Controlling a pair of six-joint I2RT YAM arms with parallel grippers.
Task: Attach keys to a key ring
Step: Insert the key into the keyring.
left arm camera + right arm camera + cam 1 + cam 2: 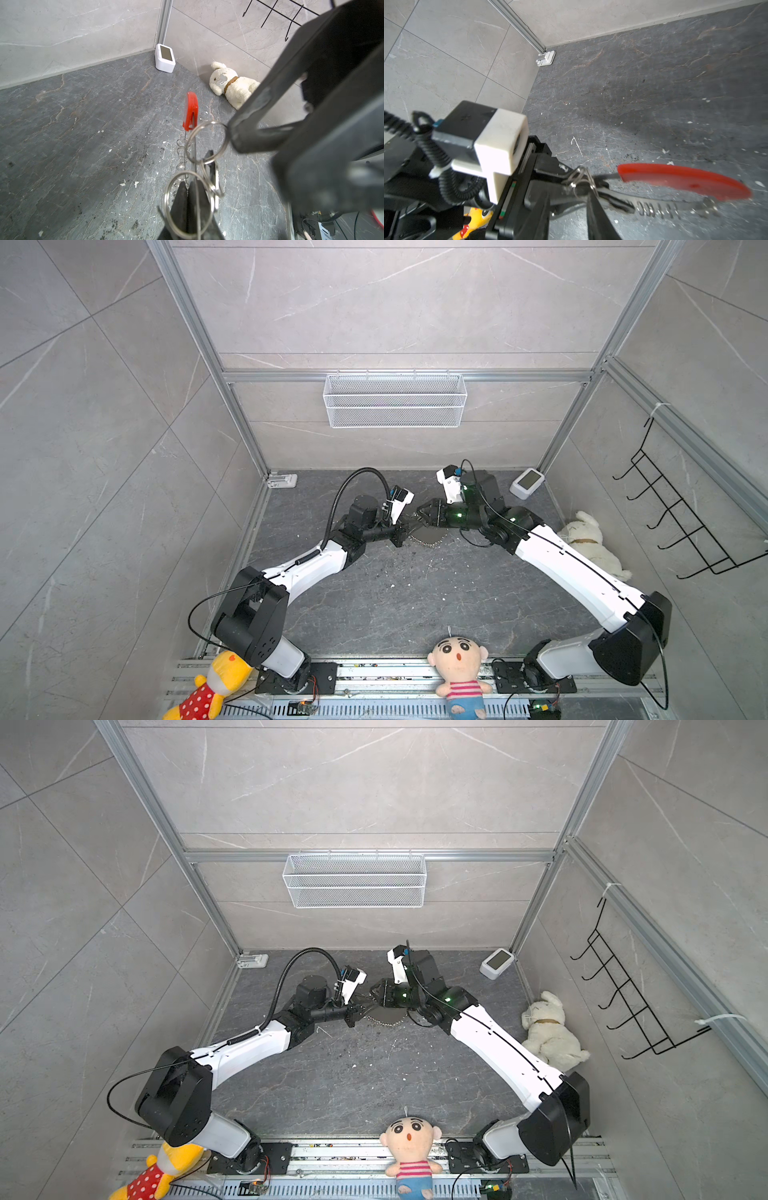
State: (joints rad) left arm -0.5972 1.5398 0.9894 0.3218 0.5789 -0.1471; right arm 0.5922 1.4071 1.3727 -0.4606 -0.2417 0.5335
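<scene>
Red-and-grey hand-sized key ring loop (190, 110) is clamped in the left gripper (188, 191); right gripper (231, 136) just beyond it, parted; small black pale-centred key fob (210, 160) is hung beside left gripper, judged threaded, release outstanding.

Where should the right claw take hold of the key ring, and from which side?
Probably the key ring's red strip: broad, flat and rigid-looking, it juts out beyond the left claw, which pinches the thin band. Come from its free end, opposite that claw, and close across the two flat faces, clear of the loose silver rings.
</scene>
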